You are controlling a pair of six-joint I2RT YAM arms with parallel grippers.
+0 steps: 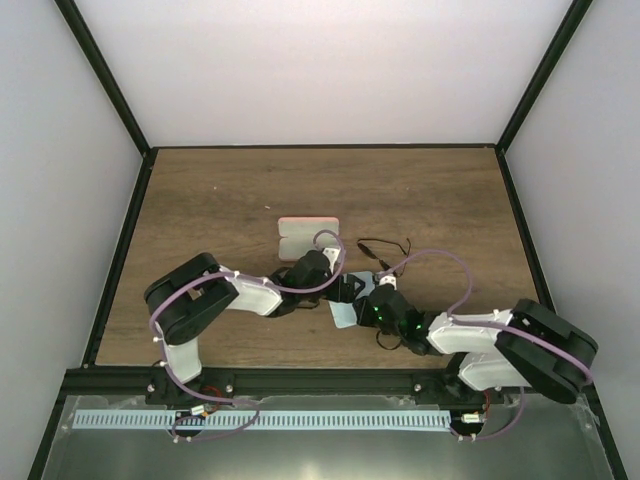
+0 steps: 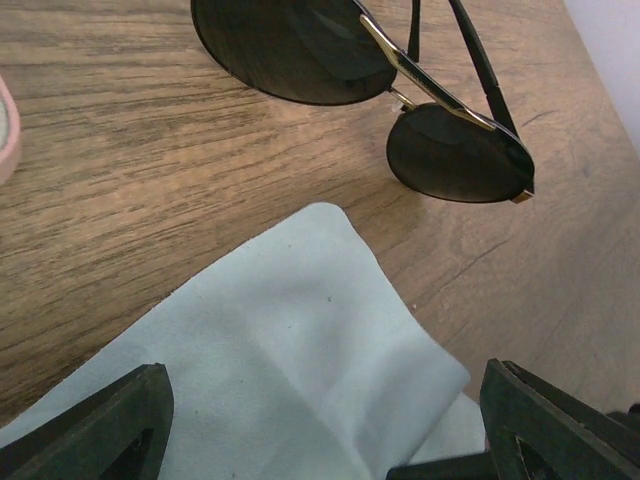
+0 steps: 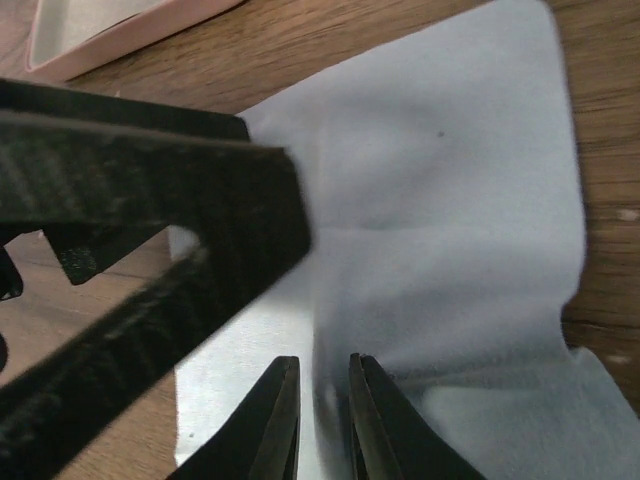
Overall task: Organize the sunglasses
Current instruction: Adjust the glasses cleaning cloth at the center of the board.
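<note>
The sunglasses [image 1: 385,248] lie on the wood table right of centre, their dark lenses [image 2: 300,45] at the top of the left wrist view. Just nearer lies a light blue cloth [image 2: 300,350], rumpled into a raised fold. My left gripper [image 2: 325,420] hovers over the cloth, open wide, one finger on each side and nothing between them. My right gripper [image 3: 322,362] is low on the same cloth [image 3: 450,200], its jaws a narrow gap apart with the fold standing between them. Both grippers meet over the cloth [image 1: 343,318] in the top view.
An open pink case [image 1: 308,237] lies left of the sunglasses, its edge also in the wrist views [image 3: 120,35]. The left gripper's black finger [image 3: 150,200] crosses close in front of the right wrist camera. Black frame rails border the table [image 1: 250,190].
</note>
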